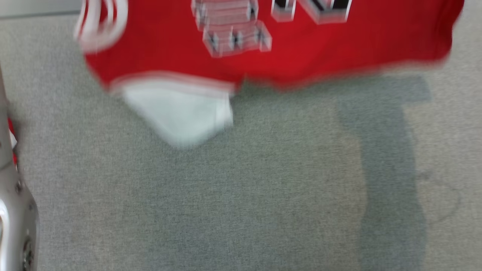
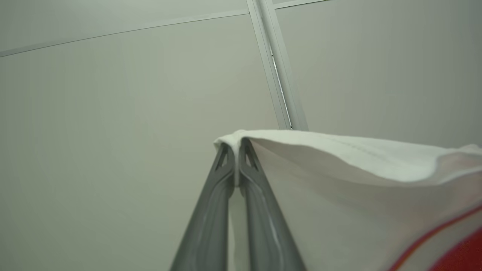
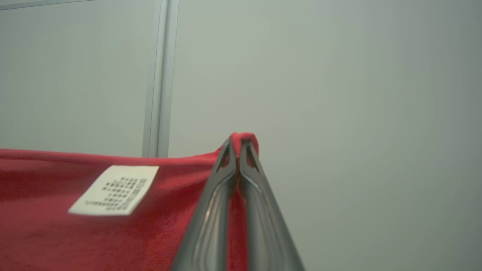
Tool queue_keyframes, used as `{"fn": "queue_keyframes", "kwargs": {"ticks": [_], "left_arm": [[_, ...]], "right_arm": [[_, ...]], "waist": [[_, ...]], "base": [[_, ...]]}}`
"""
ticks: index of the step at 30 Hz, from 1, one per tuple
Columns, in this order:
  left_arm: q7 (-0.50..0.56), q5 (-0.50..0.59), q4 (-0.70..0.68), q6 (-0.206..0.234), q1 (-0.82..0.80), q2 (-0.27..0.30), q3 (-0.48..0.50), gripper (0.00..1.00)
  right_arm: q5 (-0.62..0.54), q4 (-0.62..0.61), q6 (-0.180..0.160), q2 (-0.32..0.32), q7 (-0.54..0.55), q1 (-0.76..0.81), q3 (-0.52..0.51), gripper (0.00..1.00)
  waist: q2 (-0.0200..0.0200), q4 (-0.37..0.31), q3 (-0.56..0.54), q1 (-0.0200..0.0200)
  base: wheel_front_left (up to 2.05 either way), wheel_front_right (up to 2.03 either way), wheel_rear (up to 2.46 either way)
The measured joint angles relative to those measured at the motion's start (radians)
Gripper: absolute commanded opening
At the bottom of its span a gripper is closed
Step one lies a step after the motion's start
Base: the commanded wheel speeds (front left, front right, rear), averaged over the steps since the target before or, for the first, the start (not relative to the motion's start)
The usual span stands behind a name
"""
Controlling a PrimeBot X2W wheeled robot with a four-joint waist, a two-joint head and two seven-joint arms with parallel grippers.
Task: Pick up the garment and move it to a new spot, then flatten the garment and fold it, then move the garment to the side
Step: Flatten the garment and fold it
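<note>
Dark grey fingers (image 2: 211, 226) of the left pincer (image 2: 236, 146) rise closest to their wrist camera, pressed together with a fold of white cloth pinched at the tips. That cloth is a white part of the red shirt (image 2: 339, 195), which spreads to the right of that view, with a thin red stripe and solid red in the lower right corner. Likewise the right pincer (image 3: 238, 145) is clamped on a nub of red fabric, and the shirt (image 3: 45, 233) stretches to the left of that view, a white care label (image 3: 115, 190) with small dark print lying on it. Behind both stands a pale wall (image 2: 113, 113) with a metal seam strip (image 2: 280, 75). From the head, a silvery arm segment (image 1: 13, 214) sits at the lower left edge. Farther out lies a grey woven surface (image 1: 241, 195) bearing a shadow (image 1: 384, 158). Beyond, the shirt (image 1: 339, 49) hangs blurred across the top, printed lettering (image 1: 233, 30) on its front and a white flap (image 1: 180, 113) drooping below the red hem; whether that flap touches the surface cannot be told.
</note>
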Motion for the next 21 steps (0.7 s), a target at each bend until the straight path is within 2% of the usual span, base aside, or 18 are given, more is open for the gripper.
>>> {"fn": "queue_keyframes", "kwargs": {"ticks": [5,10,15,21], "left_arm": [[-0.079,0.005,0.11,0.019,-0.133,-0.022,0.001,0.0],[-0.107,-0.009,0.207,0.023,-0.108,-0.044,0.002,0.0],[-0.114,-0.051,0.252,0.028,0.102,-0.093,0.023,0.0],[-0.115,-0.067,0.195,0.035,0.471,-0.168,0.042,0.0]], "right_arm": [[-0.067,0.122,0.0,0.0,-0.075,-0.143,-0.053,0.0],[-0.09,0.221,0.0,-0.003,-0.096,-0.148,-0.075,0.0],[-0.081,0.28,0.001,-0.004,-0.105,-0.002,-0.082,0.0],[-0.032,0.257,0.001,0.023,-0.105,0.328,-0.117,0.0]], "waist": [[-0.0001,0.023,0.071,-0.0003],[0.0001,0.037,0.129,-0.0002],[0.0001,0.054,0.156,-0.0002],[-0.0002,0.062,0.137,-0.0006]], "base": [[0.0,0.0,0.0],[0.0,0.0,0.0],[0.0,0.0,0.0],[0.0,0.0,0.0]]}}
